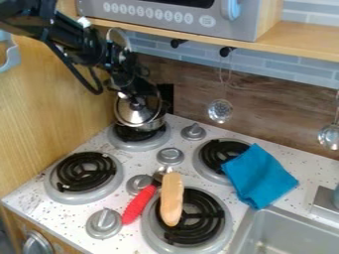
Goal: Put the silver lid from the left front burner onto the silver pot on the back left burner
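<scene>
1. Hanging at the lid (134, 114) of a metal pot (157, 125), the gripper (137, 101) of the black robot arm (74, 43) is close to the lid's top. How wide it is open, and whether it has hold of the lid, cannot be told.
2. The pot stands on the burner (135, 145) at the worktop's (79, 218) back corner, with the lid at its top.
3. The work in hand appears, by judgement, to centre on the lid; any move from this pose calls for steady, level handling, clear of the wall beside the pot.
4. In front of the pot, a red-handled utensil (139, 204) lies beside a tan, bread-like piece (172, 198) that rests partly over a front burner (225, 223).
5. Right of the pot, a blue cloth (260, 174) lies partly over another burner (199, 159).
6. Above the pot, an oven front (255, 25) bears a row of marked buttons (150, 15).
</scene>
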You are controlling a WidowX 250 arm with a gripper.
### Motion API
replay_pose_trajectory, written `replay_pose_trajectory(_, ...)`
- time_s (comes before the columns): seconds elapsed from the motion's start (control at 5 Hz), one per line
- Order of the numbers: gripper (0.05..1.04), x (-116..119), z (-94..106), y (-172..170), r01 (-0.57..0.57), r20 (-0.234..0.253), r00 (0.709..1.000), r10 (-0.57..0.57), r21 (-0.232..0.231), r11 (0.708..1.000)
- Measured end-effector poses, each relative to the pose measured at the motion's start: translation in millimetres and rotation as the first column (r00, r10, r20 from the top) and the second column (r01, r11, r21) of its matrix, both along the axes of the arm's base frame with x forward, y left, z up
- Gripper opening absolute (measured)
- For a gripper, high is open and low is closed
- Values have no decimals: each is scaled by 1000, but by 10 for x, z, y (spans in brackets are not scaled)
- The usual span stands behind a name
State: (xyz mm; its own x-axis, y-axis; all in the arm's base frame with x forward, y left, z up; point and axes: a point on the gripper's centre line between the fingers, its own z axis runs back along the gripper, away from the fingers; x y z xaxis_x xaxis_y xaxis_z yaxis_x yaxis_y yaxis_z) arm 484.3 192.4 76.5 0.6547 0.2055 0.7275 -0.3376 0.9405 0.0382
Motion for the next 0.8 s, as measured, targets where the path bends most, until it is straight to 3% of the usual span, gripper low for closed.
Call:
replay_pose_trajectory(0.2,317,86,49,-1,-1,6,1000,1,-6,1000)
replay_pose_trajectory(0.6,317,284,-58,91,-9,-15,1000,9,-16,1000)
replay_pose_trajectory(0.8,375,334,-164,121,-17,-27,999,16,-13,1000)
